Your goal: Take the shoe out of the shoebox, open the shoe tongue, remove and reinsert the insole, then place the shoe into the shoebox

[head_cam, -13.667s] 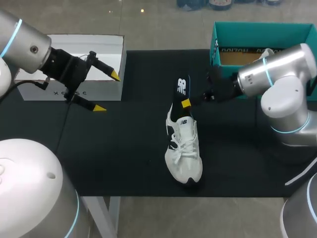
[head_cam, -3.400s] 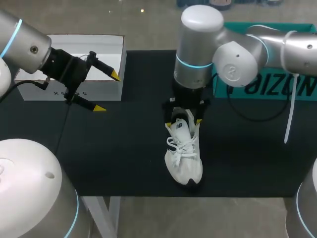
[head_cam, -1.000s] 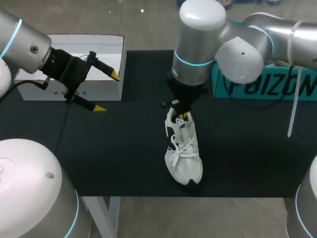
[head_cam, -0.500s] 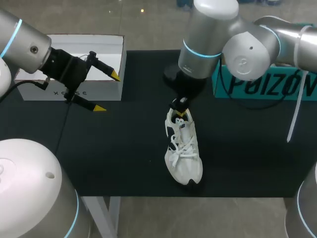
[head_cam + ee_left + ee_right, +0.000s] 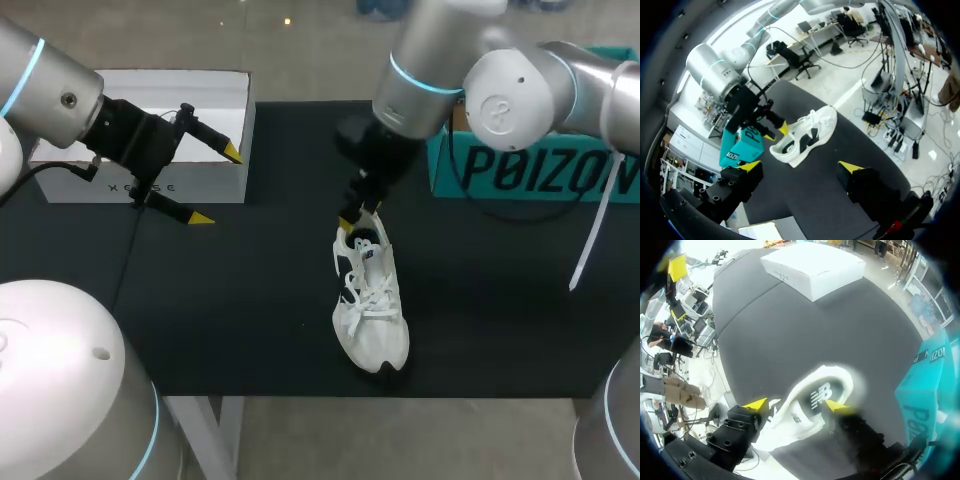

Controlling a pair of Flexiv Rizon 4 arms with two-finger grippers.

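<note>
A white sneaker (image 5: 370, 305) lies on the black mat (image 5: 250, 300), toe toward the front edge. In the right wrist view the sneaker (image 5: 790, 415) shows its dark insole (image 5: 821, 391) lying inside. My right gripper (image 5: 358, 215) hangs just above the heel opening, open, its fingers either side of the shoe's heel and holding nothing; the right gripper (image 5: 796, 405) shows both yellow tips well apart. My left gripper (image 5: 215, 185) stands open at the far left, beside the white box. From the left wrist view, the left gripper (image 5: 800, 166) is empty, with the sneaker (image 5: 807, 134) well ahead of it.
A teal shoebox (image 5: 530, 170) stands at the back right, behind my right arm. A white box (image 5: 150, 130) sits at the back left, close to my left gripper. Bare mat lies left and right of the shoe.
My right gripper was shut at the shoe's heel opening; it has opened, lifted a little and drawn back toward the teal box. The shoe and my left arm have not moved.
</note>
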